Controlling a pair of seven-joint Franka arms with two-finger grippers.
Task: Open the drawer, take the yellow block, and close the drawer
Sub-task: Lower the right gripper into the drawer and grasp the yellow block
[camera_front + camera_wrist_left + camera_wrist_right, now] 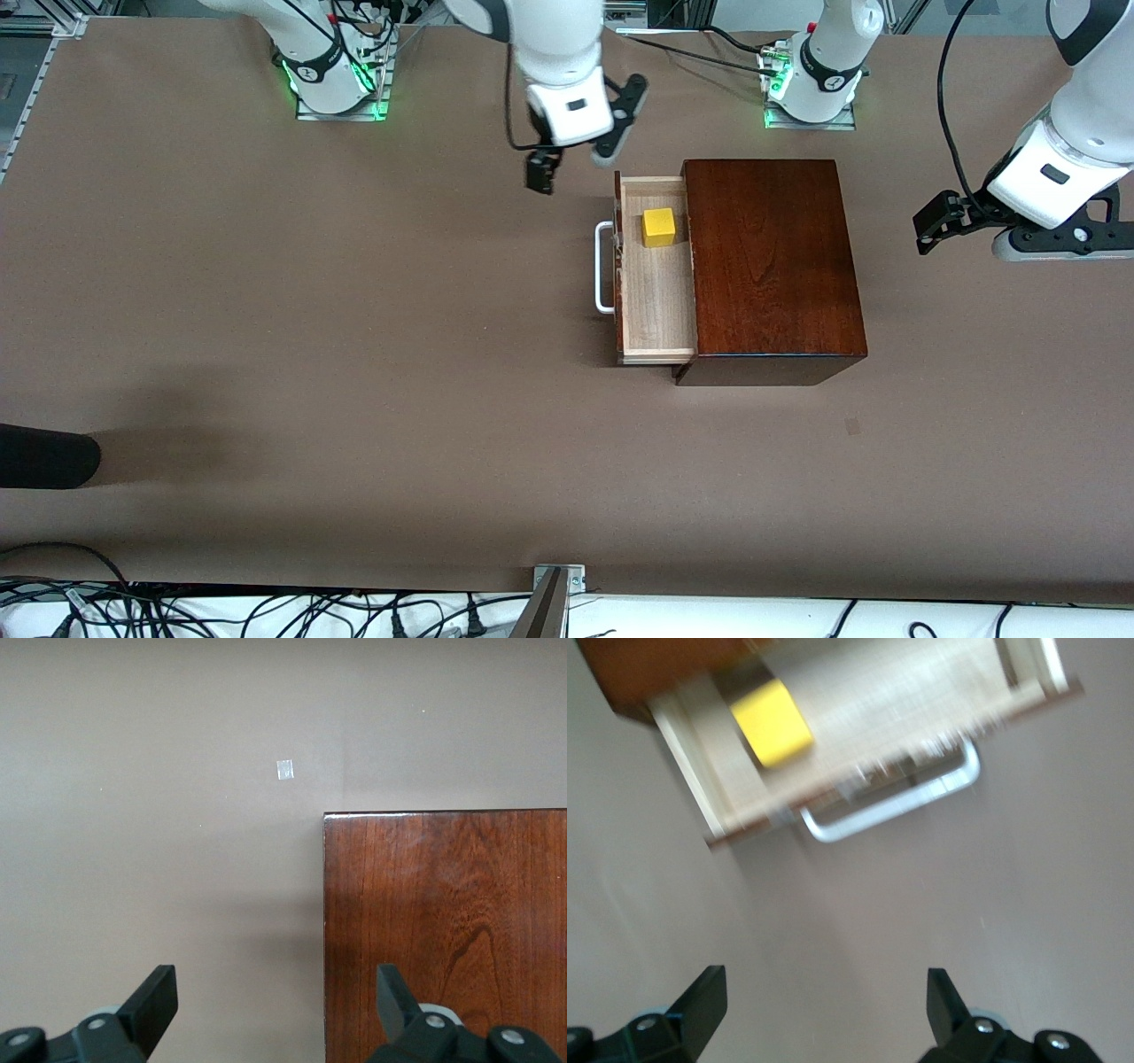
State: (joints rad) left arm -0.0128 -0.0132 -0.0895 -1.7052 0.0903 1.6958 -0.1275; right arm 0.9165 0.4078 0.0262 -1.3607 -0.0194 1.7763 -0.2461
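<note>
The drawer [656, 301] of the dark reddish-brown box [771, 257] stands pulled out toward the right arm's end, its white handle [604, 266] leading. The yellow block [658, 227] rests on the pale drawer floor, in the part farther from the front camera. My right gripper [578, 155] hangs open and empty over the table beside the drawer's front. Its wrist view shows the yellow block [772, 722], the handle [895, 806] and the right gripper [824, 992]. My left gripper [961, 226] waits open in the air past the box's closed end. The left gripper [275, 992] is clear of the box top [443, 921].
A black rounded object [44, 456] pokes in at the right arm's end of the table, near the front camera. A small white mark [284, 769] lies on the brown table [354, 310]. Cables [266, 611] run along the front edge.
</note>
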